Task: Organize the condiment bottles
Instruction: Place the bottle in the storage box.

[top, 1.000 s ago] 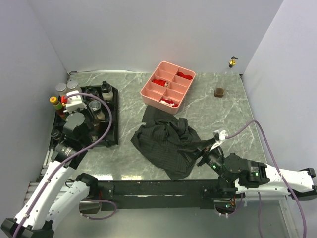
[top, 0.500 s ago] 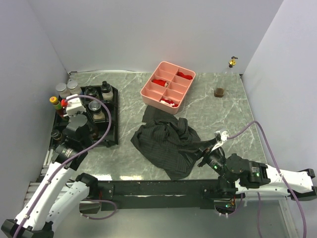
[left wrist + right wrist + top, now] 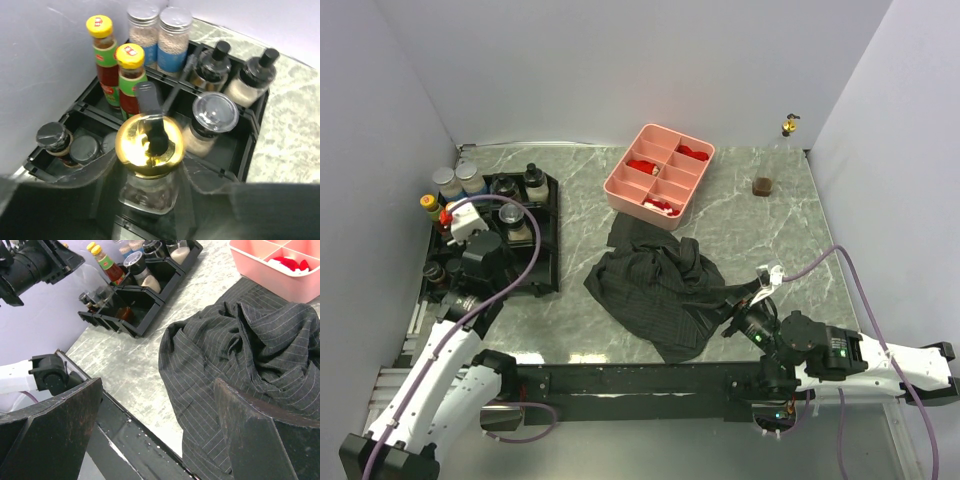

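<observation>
My left gripper [image 3: 148,186] is opening around a clear glass bottle with a gold cap [image 3: 149,145], one finger [image 3: 75,180] on each side of its body, over a near compartment of the black divided tray [image 3: 252,145]. Other condiment bottles stand in and beside the tray: two yellow-capped red sauce bottles [image 3: 130,65], two grey-capped jars [image 3: 175,35], two black-capped bottles [image 3: 215,62], a clear-lidded jar [image 3: 215,112] and small dark-capped jars [image 3: 52,137]. A clear gold-topped bottle with brown contents stands at the far right. My right gripper [image 3: 157,385] is open above a dark cloth.
A crumpled dark striped cloth [image 3: 655,285] lies mid-table, reaching toward the right arm. A pink divided tray [image 3: 658,175] with red pieces sits behind it. The black tray [image 3: 548,250] is against the left wall. A black rail runs along the near edge.
My left wrist has drawn back toward the near edge over the black tray, uncovering the grey-capped jars. The right arm has barely shifted.
</observation>
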Controlling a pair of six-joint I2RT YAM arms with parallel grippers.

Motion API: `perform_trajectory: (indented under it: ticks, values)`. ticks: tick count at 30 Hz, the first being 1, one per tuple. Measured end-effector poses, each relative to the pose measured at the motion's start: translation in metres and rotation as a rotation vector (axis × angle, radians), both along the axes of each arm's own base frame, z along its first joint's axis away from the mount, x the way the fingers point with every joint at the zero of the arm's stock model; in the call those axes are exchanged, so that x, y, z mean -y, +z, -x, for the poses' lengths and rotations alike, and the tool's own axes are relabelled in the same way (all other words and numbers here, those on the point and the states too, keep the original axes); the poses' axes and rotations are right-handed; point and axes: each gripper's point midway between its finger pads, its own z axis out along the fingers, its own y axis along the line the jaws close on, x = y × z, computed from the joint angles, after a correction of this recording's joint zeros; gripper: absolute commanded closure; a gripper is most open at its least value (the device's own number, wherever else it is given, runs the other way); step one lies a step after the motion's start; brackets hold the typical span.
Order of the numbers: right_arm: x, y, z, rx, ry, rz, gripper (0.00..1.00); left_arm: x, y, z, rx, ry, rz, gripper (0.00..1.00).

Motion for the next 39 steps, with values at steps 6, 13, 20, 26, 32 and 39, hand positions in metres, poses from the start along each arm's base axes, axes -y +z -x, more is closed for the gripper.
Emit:
perform_trajectory:
  ticks: [6, 13, 20, 26, 32, 39]
  values:
    - [0.002, 0.001, 0.0, 0.001, 0.0, -0.006, 0.0, -0.004, -0.002, 0.001, 0.045, 0.025, 0.05, 0.16]
    - [0.002, -0.001, 0.0, -0.005, -0.001, 0.0, 0.0, 0.0, 0.003, 0.005, 0.038, -0.003, 0.066, 0.03]
    - [0.0, -0.004, 0.001, -0.008, 0.006, 0.014, 0.0, 0.006, 0.066, 0.013, 0.107, -0.054, 0.108, 0.04]
    - [-0.007, -0.01, 0.003, -0.014, 0.021, 0.052, 0.0, 0.009, 0.148, 0.021, 0.25, -0.086, 0.17, 0.04]
    - [-0.014, -0.016, 0.002, -0.018, 0.019, 0.092, 0.0, 0.046, 0.206, 0.006, 0.322, -0.305, 0.191, 0.03]
    - [-0.014, -0.008, -0.009, -0.009, -0.05, 0.134, 0.0, 0.121, 0.197, -0.039, 0.215, -0.649, 0.204, 0.02]
